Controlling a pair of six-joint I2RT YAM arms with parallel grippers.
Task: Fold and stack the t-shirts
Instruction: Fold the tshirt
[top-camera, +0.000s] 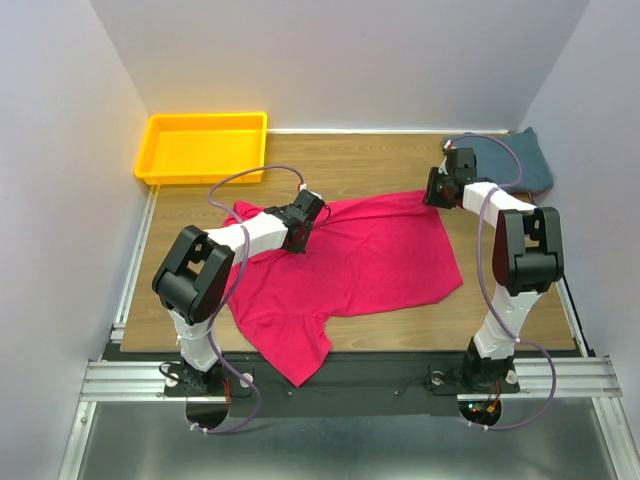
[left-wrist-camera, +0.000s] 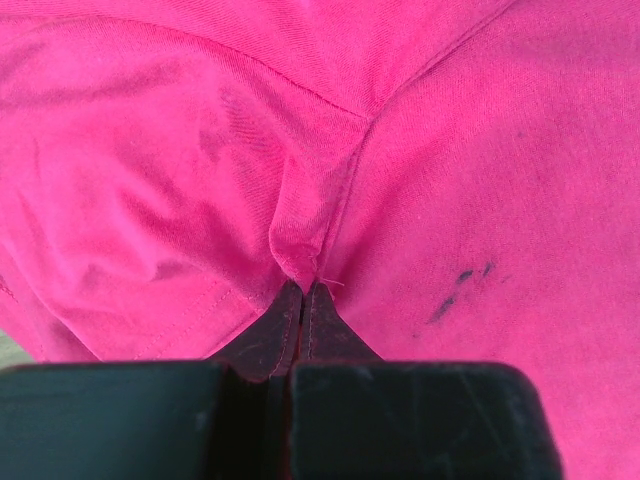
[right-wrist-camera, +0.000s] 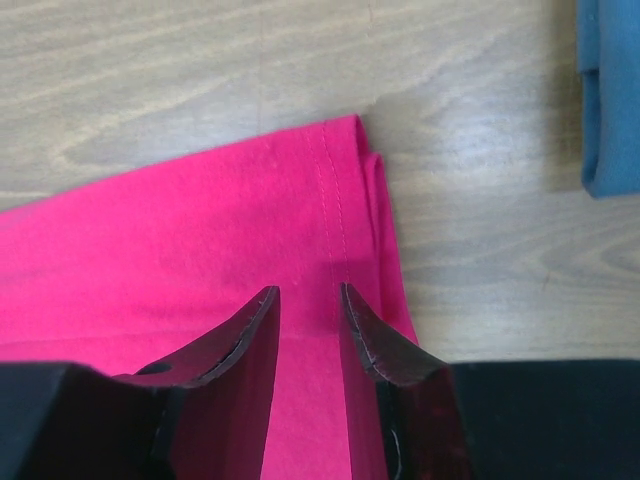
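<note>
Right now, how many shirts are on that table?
2: a crimson-pink cloth shirt spread in the middle, and a folded teal-blue cloth shirt at the far right corner. None looks hidden.

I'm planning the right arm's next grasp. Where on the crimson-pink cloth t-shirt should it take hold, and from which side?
Grip the crimson-pink cloth t-shirt at its stitched hem corner, nearest the folded teal-blue shirt. It lies flat on the wooden table with free edges, so probably come from above with the open right gripper, one finger slipping under the edge from the bare-table side.
</note>
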